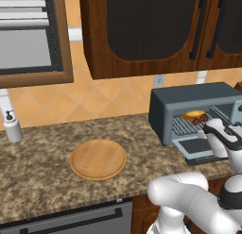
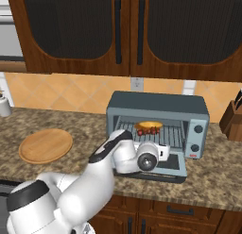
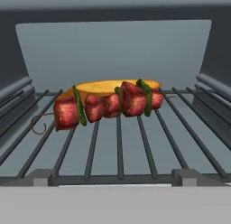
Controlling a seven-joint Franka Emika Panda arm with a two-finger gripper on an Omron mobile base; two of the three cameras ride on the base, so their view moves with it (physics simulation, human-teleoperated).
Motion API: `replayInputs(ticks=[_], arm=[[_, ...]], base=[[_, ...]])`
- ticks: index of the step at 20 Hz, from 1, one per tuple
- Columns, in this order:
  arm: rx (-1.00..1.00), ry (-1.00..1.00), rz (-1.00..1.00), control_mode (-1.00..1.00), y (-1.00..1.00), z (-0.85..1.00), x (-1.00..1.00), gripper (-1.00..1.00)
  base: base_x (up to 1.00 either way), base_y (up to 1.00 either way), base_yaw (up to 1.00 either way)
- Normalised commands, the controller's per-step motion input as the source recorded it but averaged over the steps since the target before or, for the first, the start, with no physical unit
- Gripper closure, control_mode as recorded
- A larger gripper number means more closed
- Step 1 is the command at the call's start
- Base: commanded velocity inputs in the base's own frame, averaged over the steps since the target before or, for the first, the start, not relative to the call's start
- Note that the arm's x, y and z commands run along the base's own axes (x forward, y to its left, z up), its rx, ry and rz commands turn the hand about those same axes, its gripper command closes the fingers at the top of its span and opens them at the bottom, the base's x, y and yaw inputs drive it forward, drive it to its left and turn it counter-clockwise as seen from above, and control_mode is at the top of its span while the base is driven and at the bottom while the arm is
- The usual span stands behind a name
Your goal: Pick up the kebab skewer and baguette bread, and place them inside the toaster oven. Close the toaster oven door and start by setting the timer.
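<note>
The gripper [image 2: 163,152], jaws spread and empty, hovers over the door [image 2: 166,165], which lies flat and open just below it. Ahead on the rack the skewer [image 3: 106,105] lies crosswise, touching the baguette [image 3: 106,87] behind it. The hand points level at the oven [image 2: 158,120] mouth; closing likely means getting beneath the door's front edge.

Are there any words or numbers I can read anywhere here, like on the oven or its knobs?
No text can be read anywhere.
Toaster oven: no brand or label on its body.
Knob panel: two dark knobs and a small red mark below them, too small to read.
Wall outlet: plain, no writing.
Round wooden plate: plain.
</note>
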Motion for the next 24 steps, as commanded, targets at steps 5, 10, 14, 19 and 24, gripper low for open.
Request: replayInputs(ticks=[5,10,14,19,24], arm=[[0.0,0.0,0.0,-1.0,0.0,0.0,0.2,-1.0],[0.0,0.0,0.0,-1.0,0.0,0.0,0.2,-1.0],[0.0,0.0,0.0,-1.0,0.0,0.0,0.2,-1.0],[0.0,0.0,0.0,-1.0,0.0,0.0,0.16,-1.0],[0.0,0.0,0.0,-1.0,0.0,0.0,0.19,-1.0]], base=[[0.0,0.0,0.0],[0.0,0.0,0.0],[0.0,0.0,0.0],[0.0,0.0,0.0],[0.0,0.0,0.0]])
